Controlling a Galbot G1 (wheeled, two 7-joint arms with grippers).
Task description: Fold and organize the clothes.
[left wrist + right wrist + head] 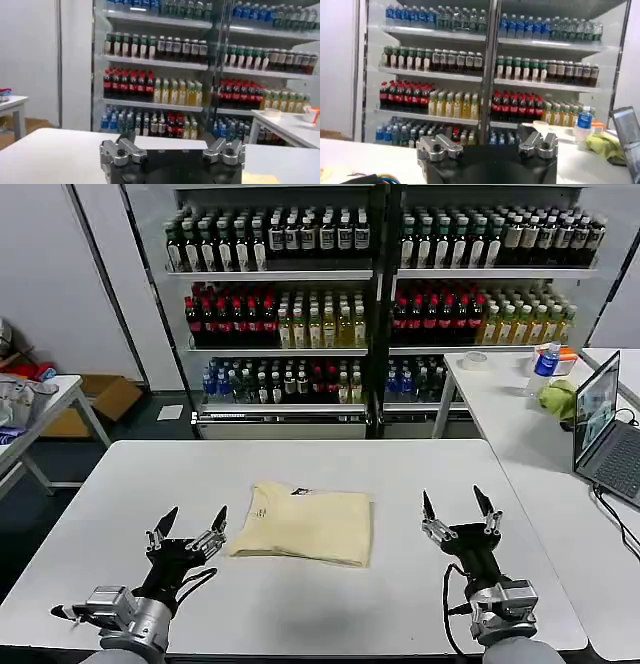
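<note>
The left gripper point(195, 524) hovers over the white table point(120, 514) with its fingers spread apart and nothing between them. Just to its right, lying flat on the table, is the folded cream T-shirt point(305, 524). To the right of the shirt, the right gripper point(457, 503) hovers too, fingers apart and empty. Shelves of bottles point(290, 314) stand well behind both.

The T-shirt point(305, 522) is soft matt cotton cloth, pale cream-yellow, smooth with faint creases. The table point(300, 614) under it has a smooth, matt white top. Both the left pincer point(188, 527) and the right pincer point(458, 506) combine dull silver metal knuckles with black matt fingers. On the right, the laptop point(600, 424) shows a glossy screen.
</note>
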